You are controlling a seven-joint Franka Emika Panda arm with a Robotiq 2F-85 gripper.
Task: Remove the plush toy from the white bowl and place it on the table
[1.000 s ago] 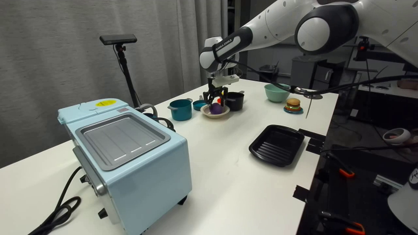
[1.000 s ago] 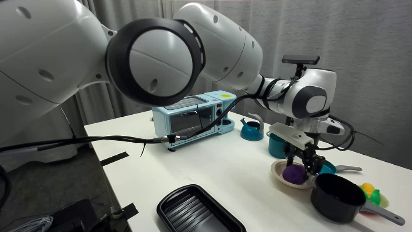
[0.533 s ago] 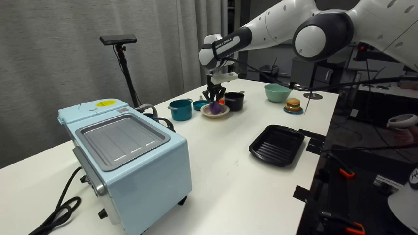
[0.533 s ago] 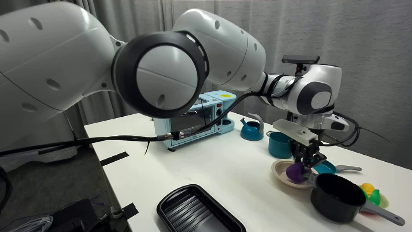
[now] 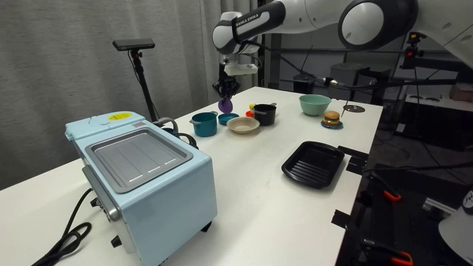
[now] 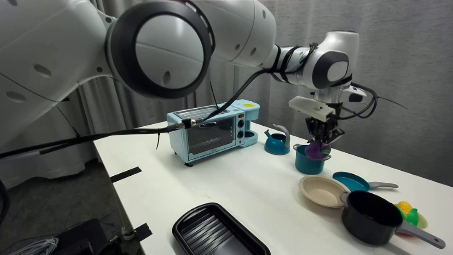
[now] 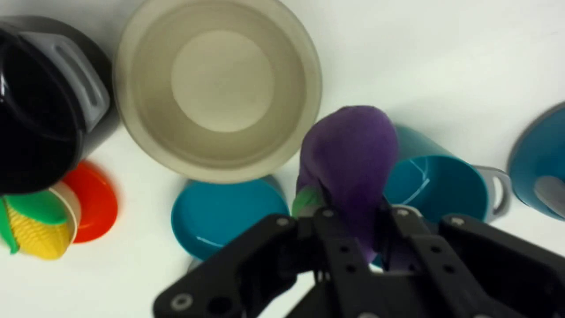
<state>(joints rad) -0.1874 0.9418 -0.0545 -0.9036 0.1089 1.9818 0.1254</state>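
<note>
Tight quarters around the gripper [image 7: 355,214]! In the wrist view a teal pot [image 7: 441,187] stood just to its right, partly hidden by the plush toy [image 7: 353,150], with a teal kettle [image 7: 540,154] further out that way. Just left of the gripper lay a teal pan [image 7: 229,216], tucked up close to the white bowl [image 7: 223,84], which sat ahead and to the left; a black saucepan [image 7: 35,145], a yellow corn cob [image 7: 39,234] and a red piece [image 7: 96,203] crowded in further left. Pot, pan and bowl were the nearest obstacles on the table [image 7: 441,57], while in both exterior views a light-blue oven [image 6: 212,132] and a black tray [image 6: 214,228] lay well apart from the gripper.

And the toy? Up in the air, apart from the bowl, pinched in the narrow gap of the gripper! In the wrist view its rounded end pointed out ahead, the long axis running back through the grip, with a bit of green at the left near the grip. In both exterior views it hung below the gripper; its exact tilt was hard to tell
</note>
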